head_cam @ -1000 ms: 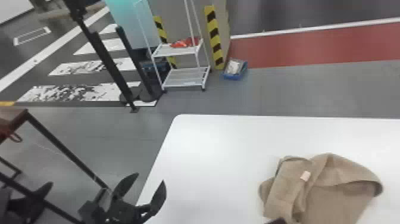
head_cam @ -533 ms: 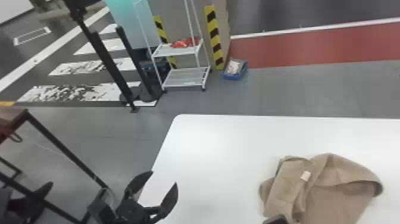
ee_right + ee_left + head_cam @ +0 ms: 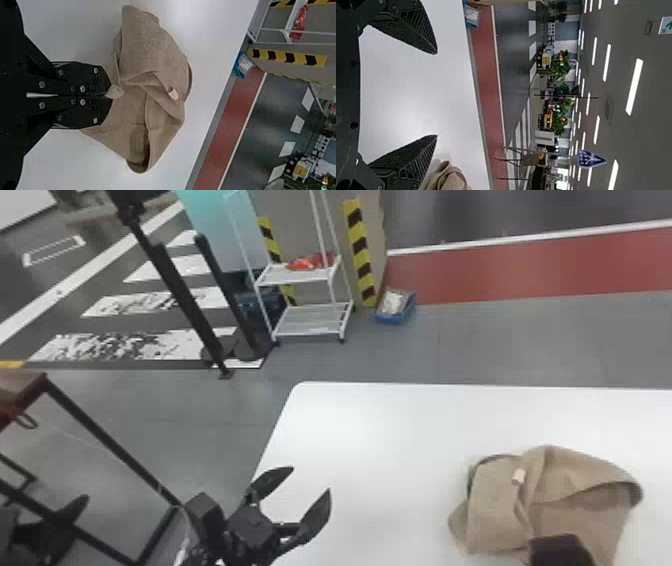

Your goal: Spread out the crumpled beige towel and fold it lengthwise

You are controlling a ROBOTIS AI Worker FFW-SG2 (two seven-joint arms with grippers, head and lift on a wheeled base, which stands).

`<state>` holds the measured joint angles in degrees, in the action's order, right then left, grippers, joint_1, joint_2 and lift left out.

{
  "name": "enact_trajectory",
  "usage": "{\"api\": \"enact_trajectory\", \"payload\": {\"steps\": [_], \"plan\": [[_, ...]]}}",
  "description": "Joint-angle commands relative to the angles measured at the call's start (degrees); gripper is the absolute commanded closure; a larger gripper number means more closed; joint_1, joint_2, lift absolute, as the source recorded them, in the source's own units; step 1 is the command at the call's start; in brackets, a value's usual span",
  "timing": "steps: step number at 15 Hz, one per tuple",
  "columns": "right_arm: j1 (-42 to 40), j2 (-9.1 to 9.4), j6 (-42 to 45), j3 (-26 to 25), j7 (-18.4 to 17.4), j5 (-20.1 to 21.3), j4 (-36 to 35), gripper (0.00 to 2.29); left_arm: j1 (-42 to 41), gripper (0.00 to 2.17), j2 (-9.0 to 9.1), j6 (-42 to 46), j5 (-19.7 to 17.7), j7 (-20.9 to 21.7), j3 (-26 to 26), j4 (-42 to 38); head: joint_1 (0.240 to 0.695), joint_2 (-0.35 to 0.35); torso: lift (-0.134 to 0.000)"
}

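Head view is showing a beige towel that is lying crumpled on the robot's right part of a white surface. Soft, slightly rough cloth is being seen, with bent folds and a curved, thick edge that is curling over. A small pale tag is sticking to one fold. The surface is looking smooth, flat and shiny, and its corner is being shaped like a soft curve.

A small pinch of the towel is being held by the right pincer, near the side of the towel closest to the robot. In the right wrist view, the flat black fingers of the right pincer are being kept pressed together on that bit of cloth. The left pincer is being held wide apart, with nothing between its pointed, ridged fingers, near the surface's left edge and well apart from the towel.

Since the earlier frame, the left pincer is being moved toward the towel and a little forward. The right pincer is being seen farther to the right, and the towel's left edge is being drawn slightly that way.
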<state>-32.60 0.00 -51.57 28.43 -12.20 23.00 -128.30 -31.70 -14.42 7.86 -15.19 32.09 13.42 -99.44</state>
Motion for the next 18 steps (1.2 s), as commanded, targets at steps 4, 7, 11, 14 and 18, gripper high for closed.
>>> {"api": "enact_trajectory", "payload": {"steps": [4,7,11,14,18], "plan": [[-4.75,0.05,14.52,-12.26,-3.97,-9.9,-5.12,1.71,0.24,0.14,0.0,-2.02,-0.19,-0.01,1.17,0.3,0.695,0.267,0.0],[-4.84,0.05,25.77,-20.34,-7.22,-20.89,-3.01,1.71,0.15,0.14,0.09,-2.02,-0.19,-0.01,1.17,0.48,0.695,0.196,0.0],[-1.68,0.05,27.17,-25.79,-10.91,-27.13,-0.11,1.71,-0.12,0.14,0.36,-2.02,0.16,-0.01,0.91,0.39,0.695,0.107,0.0],[4.39,0.05,-2.36,-29.48,-9.33,-27.22,1.73,1.71,-0.2,0.14,0.44,-3.42,1.56,0.78,0.38,0.39,0.695,0.049,0.0],[5.79,0.05,-4.29,-30.54,-16.71,-23.79,4.37,1.71,0.06,0.15,0.53,-4.83,3.06,1.31,0.03,0.74,0.695,-0.027,0.0]]}}
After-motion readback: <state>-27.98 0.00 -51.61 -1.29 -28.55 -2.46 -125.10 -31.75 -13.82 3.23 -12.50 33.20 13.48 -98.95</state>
